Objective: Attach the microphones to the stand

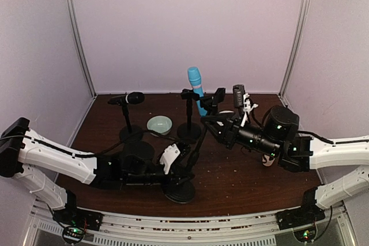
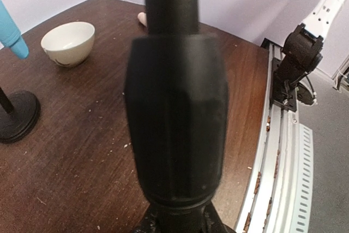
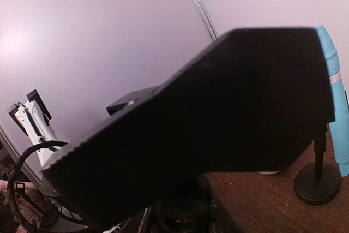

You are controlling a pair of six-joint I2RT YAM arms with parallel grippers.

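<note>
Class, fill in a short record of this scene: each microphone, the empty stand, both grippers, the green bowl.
light blue microphone: near upright on middle stand
black microphone: level on left stand
cream microphone: mostly hidden under right arm
front stand: no microphone
left gripper: at front stand's pole, grip unclear
right gripper: by front stand's top, state unclear
green bowl: between left and middle stand bases

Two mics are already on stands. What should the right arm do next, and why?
Probably draw the right pincer back from the empty clip of the front stand, towards the cream microphone lying under that arm. The left pincer seems to grip that stand's pole, so it is steadied.
</note>
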